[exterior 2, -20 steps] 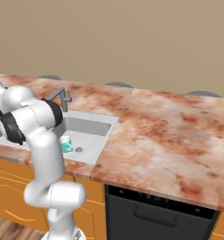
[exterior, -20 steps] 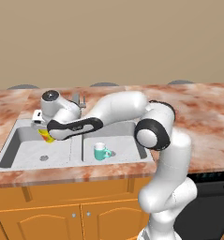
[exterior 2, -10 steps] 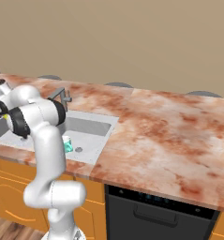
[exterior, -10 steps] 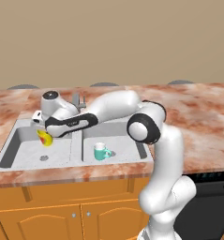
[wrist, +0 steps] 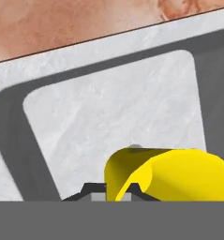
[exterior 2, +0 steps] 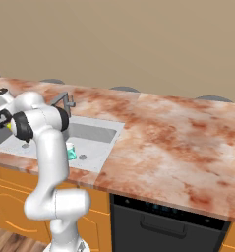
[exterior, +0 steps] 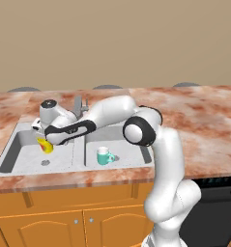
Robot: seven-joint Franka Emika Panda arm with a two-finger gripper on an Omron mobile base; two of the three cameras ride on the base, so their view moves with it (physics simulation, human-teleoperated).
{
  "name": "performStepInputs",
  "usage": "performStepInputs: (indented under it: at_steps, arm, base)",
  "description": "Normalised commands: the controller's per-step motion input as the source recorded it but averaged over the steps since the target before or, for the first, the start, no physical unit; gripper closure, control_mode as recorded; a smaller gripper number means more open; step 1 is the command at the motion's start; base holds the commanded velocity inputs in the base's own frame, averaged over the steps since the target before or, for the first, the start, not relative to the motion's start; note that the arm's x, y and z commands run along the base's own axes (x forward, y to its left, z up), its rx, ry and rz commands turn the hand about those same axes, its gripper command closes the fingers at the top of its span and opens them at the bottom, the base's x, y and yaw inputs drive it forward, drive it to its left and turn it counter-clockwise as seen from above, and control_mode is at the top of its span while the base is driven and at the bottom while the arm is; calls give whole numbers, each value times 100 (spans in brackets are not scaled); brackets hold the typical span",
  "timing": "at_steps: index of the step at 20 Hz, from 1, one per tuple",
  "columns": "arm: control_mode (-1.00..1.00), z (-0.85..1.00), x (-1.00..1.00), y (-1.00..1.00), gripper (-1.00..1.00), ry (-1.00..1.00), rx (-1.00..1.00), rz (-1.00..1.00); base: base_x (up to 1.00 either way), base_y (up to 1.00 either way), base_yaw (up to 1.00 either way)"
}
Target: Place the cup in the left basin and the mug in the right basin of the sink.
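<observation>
yellow cup (exterior: 45, 145) tilted, long axis toward 4 o'clock, pinched in the closed gripper (exterior: 41, 140) above left basin (exterior: 25, 157).

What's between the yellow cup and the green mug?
In the left base view, the sink's thin divider lies between the cup, held over the left basin, and the mug.

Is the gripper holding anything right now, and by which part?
Yes: the gripper is shut on the yellow cup, pinching its rim wall, tilted above the left basin.
</observation>
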Motion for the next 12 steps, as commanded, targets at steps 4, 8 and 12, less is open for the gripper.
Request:
performStepInputs:
  at_steps: [4,8,12]
  arm:
    - [-100,-33,22,1,100,4,0,-10]
    - [-100,-35,24,0,100,12,0,-12]
    - [-100,-35,24,1,100,15,0,-10]
  base:
    - [0,0,0]
    - [0,0,0]
    - [0,0,0]
